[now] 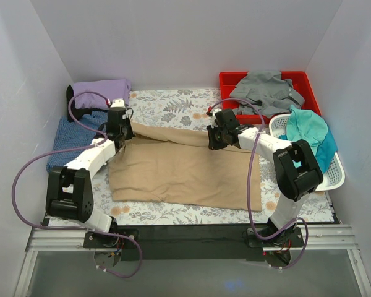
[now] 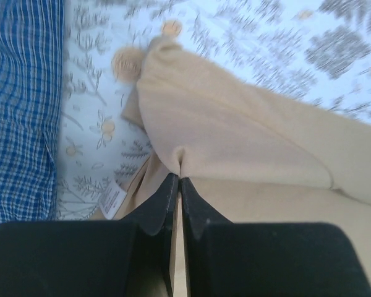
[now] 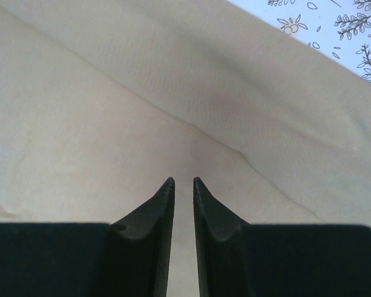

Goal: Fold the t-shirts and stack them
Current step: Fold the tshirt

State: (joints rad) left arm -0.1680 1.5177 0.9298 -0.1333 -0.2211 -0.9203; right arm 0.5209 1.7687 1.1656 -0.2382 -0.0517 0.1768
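**Operator:** Describe the work surface.

**Technician:** It is a white-walled booth, with the table under a leaf-print cover (image 1: pixel 167 105).

**Operator:** What are the fingers doing?

**Technician:** The left gripper (image 2: pixel 177 179) has its black, tapered fingers pressed together, pinching a fold of the tan t-shirt (image 1: pixel 179 170) at its far-left corner. The right gripper (image 3: pixel 183 180) shows only a narrow slit between its fingers. The cloth lies flat below the tips, so I judge it to be empty, just above the cloth right of centre.

**Operator:** Why hold it at that point?

**Technician:** Probably so that the grip at the far-left corner lets the left arm carry that corner over. The fold is in progress.

**Operator:** What is the material like?

**Technician:** It is a soft, matte knit that drapes in shallow creases. It lies wide across the table centre, and a white label (image 2: pixel 113 199) shows near the left fingers.

**Operator:** Where are the other garments?

**Technician:**
- A blue checked shirt (image 1: pixel 65 139) lies at the left edge, with a folded lavender shirt (image 1: pixel 102 93) beyond it.
- A grey shirt (image 1: pixel 266 90) is bunched in the red bin (image 1: pixel 226 77) at far right.
- A teal shirt (image 1: pixel 306 127) is heaped in the white basket (image 1: pixel 334 176).
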